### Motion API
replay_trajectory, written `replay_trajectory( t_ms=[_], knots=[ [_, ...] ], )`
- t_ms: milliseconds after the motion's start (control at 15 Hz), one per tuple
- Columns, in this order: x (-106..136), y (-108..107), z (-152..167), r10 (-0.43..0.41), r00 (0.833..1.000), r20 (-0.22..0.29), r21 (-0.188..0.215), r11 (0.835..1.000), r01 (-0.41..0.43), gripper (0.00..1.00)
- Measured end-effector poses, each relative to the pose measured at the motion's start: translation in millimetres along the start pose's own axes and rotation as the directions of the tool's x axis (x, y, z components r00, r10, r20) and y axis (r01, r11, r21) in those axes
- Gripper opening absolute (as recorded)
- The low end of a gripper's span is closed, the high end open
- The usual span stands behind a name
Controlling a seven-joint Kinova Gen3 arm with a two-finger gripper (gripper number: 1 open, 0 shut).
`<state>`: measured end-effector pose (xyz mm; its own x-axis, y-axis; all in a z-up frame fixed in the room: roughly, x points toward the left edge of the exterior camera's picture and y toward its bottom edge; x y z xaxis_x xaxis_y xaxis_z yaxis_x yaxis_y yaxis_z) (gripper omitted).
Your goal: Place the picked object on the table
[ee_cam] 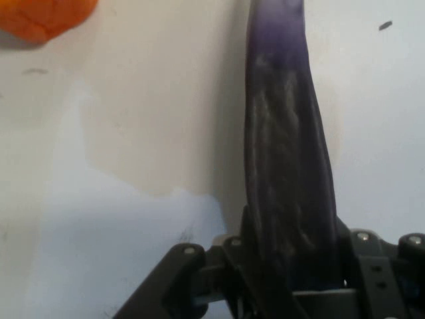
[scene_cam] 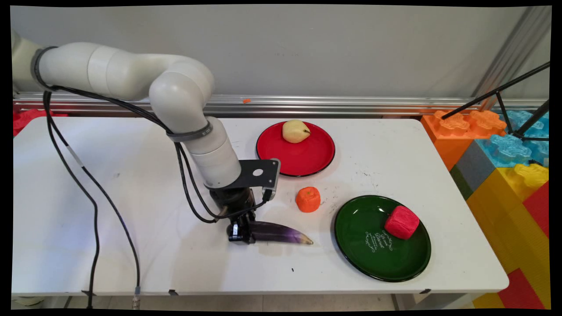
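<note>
Purple eggplant [scene_cam: 281, 233] lies on the white bench [scene_cam: 131, 210], long axis pointing right from the tool [scene_cam: 240, 232], which is clamped on its dark end; orange fruit [scene_cam: 308, 199] sits nearby.

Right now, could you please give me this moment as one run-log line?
gripper: shut on eggplant, low at table | orange: beside | pear: red plate | red cube: green plate
</note>
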<state>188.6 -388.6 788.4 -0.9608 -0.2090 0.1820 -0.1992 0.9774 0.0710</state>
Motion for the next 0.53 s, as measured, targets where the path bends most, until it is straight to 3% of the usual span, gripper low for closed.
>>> replay_trajectory(
  t_ms=[133,200,533],
  knots=[
    [-0.9,-0.1,1.6,0.001,1.000,0.006,0.002,1.000,-0.001,0.00],
    [-1.0,-0.1,2.1,0.001,1.000,0.007,0.002,1.000,-0.001,1.00],
    [0.2,-0.9,4.0,-0.012,1.000,0.005,0.007,1.000,0.012,1.00]
  ],
)
